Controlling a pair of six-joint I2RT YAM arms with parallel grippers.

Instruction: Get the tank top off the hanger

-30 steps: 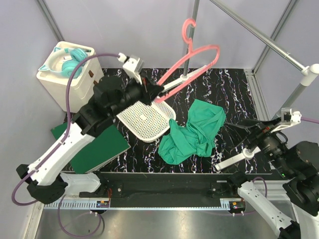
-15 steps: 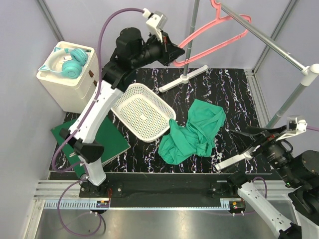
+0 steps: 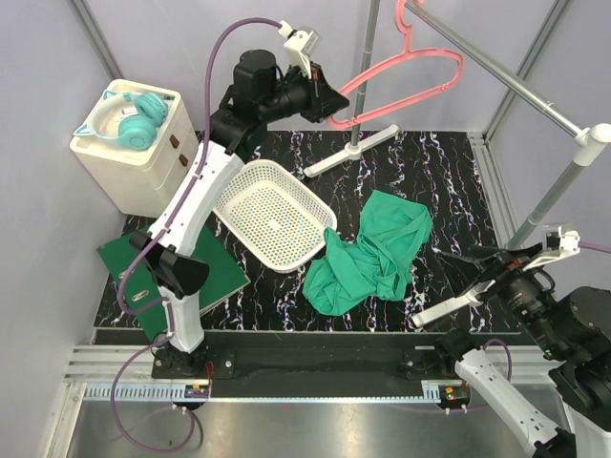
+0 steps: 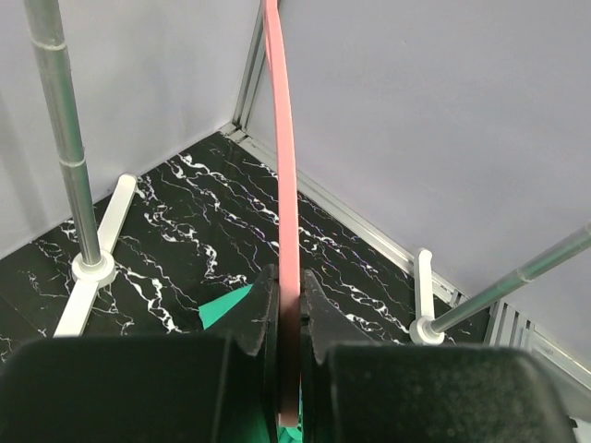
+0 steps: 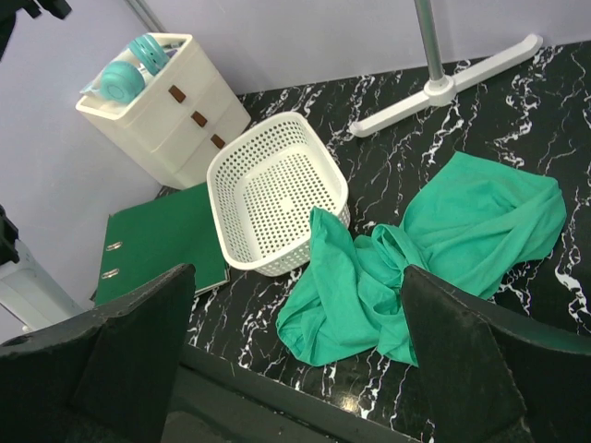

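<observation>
Tank top (image 3: 372, 253): off the hanger (image 3: 401, 76); crumpled on the table, touching the basket (image 3: 277, 215) at its 5 o'clock
Hanger: bare; raised at 12 o'clock, hook near the rail (image 3: 516, 81)
Left gripper (image 3: 329, 103): pinched shut on the hanger's bar
Right gripper (image 3: 458, 280): jaws wide, nothing held; at the tank top's 3 o'clock
Handling: likely light, limp; pinch a bunched fold

A: What kind of place is this?
B: A robotics lab cell: bare lilac panel walls (image 3: 143, 38), aluminium framing (image 3: 95, 36), a left arm (image 3: 196, 191) and right arm (image 3: 506, 396) bolted at the near edge.
</observation>
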